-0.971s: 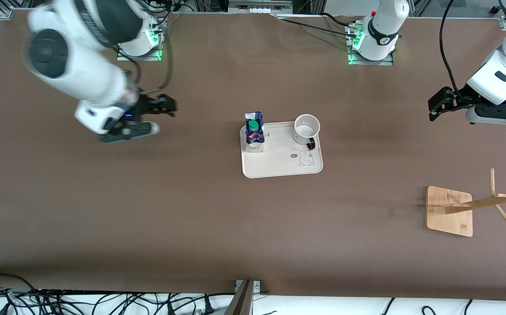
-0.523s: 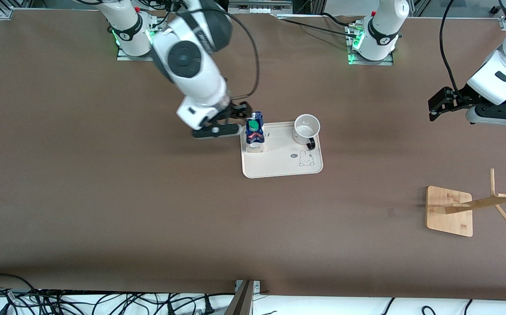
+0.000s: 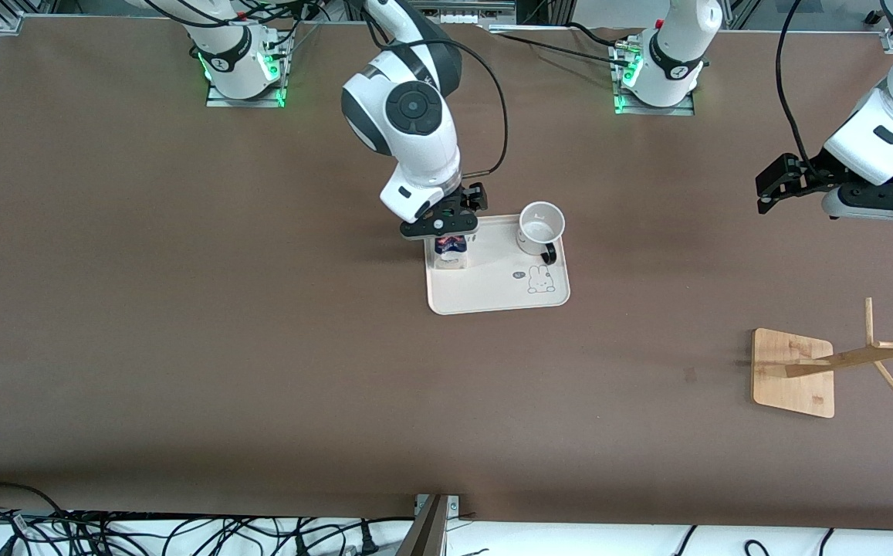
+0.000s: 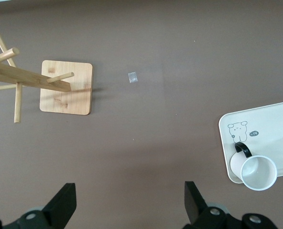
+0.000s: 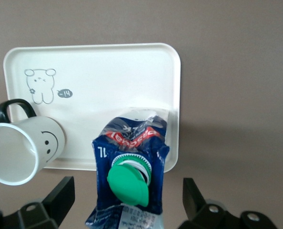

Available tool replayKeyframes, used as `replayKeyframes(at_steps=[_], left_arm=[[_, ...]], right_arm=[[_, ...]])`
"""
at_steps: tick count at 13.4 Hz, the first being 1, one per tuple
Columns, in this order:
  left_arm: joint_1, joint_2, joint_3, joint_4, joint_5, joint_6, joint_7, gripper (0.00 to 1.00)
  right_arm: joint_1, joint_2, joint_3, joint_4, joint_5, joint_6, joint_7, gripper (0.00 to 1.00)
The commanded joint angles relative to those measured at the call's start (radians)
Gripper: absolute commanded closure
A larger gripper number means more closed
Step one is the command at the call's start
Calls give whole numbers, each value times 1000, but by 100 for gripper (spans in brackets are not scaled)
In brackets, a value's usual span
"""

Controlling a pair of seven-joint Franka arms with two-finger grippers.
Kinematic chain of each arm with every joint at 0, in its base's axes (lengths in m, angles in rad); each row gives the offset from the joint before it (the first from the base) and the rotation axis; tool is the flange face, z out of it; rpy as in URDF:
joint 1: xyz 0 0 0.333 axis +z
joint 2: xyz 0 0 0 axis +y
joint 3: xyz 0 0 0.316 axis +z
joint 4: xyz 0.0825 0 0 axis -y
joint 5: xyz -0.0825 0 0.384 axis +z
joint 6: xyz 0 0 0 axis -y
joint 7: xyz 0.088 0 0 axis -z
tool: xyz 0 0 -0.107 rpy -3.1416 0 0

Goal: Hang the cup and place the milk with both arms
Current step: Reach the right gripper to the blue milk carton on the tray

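milk (image 3: 451, 249) top hidden under right hand (image 3: 446, 220); rack (image 3: 847, 363) cut off

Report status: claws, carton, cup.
Right claw open over blue-white milk carton on cream tray. Left claw open, waiting. White smiley mug untouched.

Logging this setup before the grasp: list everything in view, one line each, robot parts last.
tray: one, cream with a small animal drawing, mid-table.
milk: one, dark-blue and white carton with a green cap, upright on the tray at the end toward the right arm.
cup: one, white with a black handle and smiley face, upright on the tray at the end toward the left arm.
rack: one, pale wood with pegs on a square base, toward the left arm's end, nearer the front camera than the tray.
cables: several, black, along the table edge nearest the front camera.
right pincer: one, black, open, over the milk.
left pincer: one, black, open, waiting above the table at the left arm's end.
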Motion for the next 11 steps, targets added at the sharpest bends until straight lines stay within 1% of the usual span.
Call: replayKeyframes(at_steps=[1,3,4,5,7,11], left_arm=[[2,19,-6,39,21,-25,2,0],[2,19,-6,39,21,-25,2,0],[2,19,-6,39,21,-25,2,0],[2,19,-6,39,21,-25,2,0],[2,19,-4,39,21,-25,0,0],[0,19,-6,39,21,-25,0,0]], right_arm=[[22,27,-12,13,-33,3,22,15],[34,37,-13,13,-61,3,22,36],[34,38,-13,13,-67,3,22,43],[34,38,-13,15,-67,3,20,47],[33,37,-13,16,-64,1,20,54],[30,23,-13,21,-53,-6,16,58]])
